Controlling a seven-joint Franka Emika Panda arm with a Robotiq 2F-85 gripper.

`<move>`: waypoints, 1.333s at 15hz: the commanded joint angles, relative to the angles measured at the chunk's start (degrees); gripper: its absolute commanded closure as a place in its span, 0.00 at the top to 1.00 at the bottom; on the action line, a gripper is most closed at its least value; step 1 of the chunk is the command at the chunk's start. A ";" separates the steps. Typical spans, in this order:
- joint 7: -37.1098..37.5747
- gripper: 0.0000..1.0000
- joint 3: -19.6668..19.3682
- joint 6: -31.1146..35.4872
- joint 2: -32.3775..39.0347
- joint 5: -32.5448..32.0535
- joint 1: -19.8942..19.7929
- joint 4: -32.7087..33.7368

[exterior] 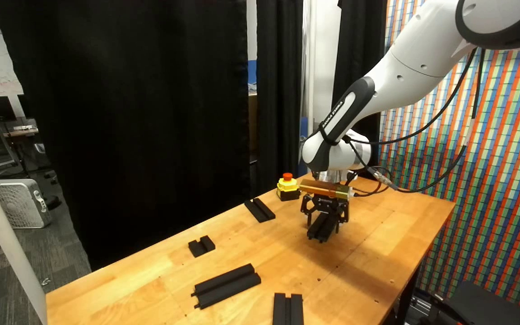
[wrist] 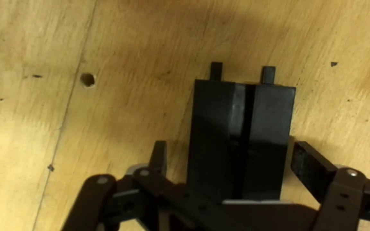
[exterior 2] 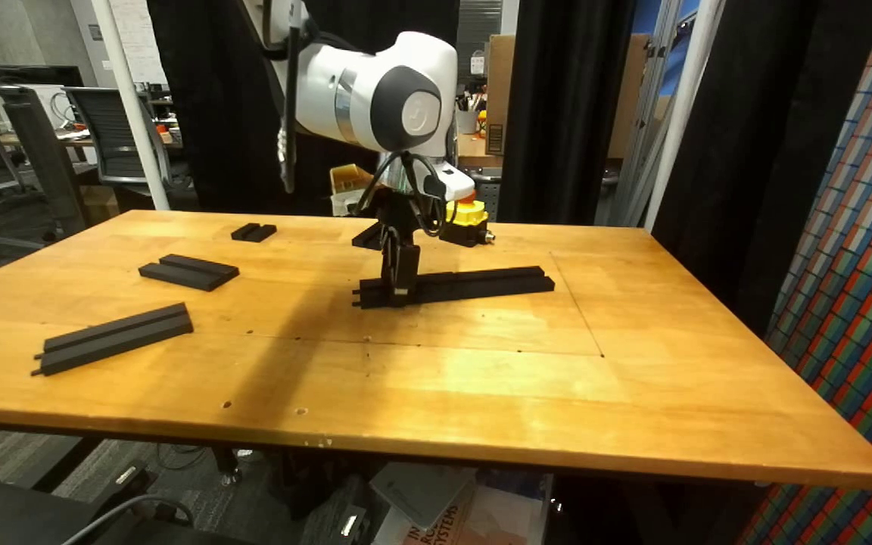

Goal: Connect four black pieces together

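Note:
A long grooved black strip (exterior 2: 493, 286) lies on the table under my gripper. It looks like two black pieces end to end; the gripper partly hides it. Its pegged end shows in the wrist view (wrist: 217, 112) and in an exterior view (exterior: 319, 229). My gripper (wrist: 230, 144) is open, one finger on each side of the strip, with wood showing in both gaps. The gripper also shows in both exterior views (exterior: 323, 225) (exterior 2: 401, 288). Two more black pieces lie apart: a nearer black bar (exterior 2: 114, 339) (exterior: 288, 310) and a farther black bar (exterior 2: 192, 272) (exterior: 226, 286).
A tiny black block (exterior: 201, 246) (exterior 2: 254, 232) and a stubby black slab (exterior: 260, 211) (exterior 2: 367, 237) lie along the curtain side of the wooden table (exterior 2: 481, 393). A yellow emergency stop with a red button (exterior: 288, 186) (exterior 2: 466, 216) stands near the slab.

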 commanded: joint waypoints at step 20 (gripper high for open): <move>23.46 1.00 13.10 -1.26 -0.05 9.97 13.56 7.10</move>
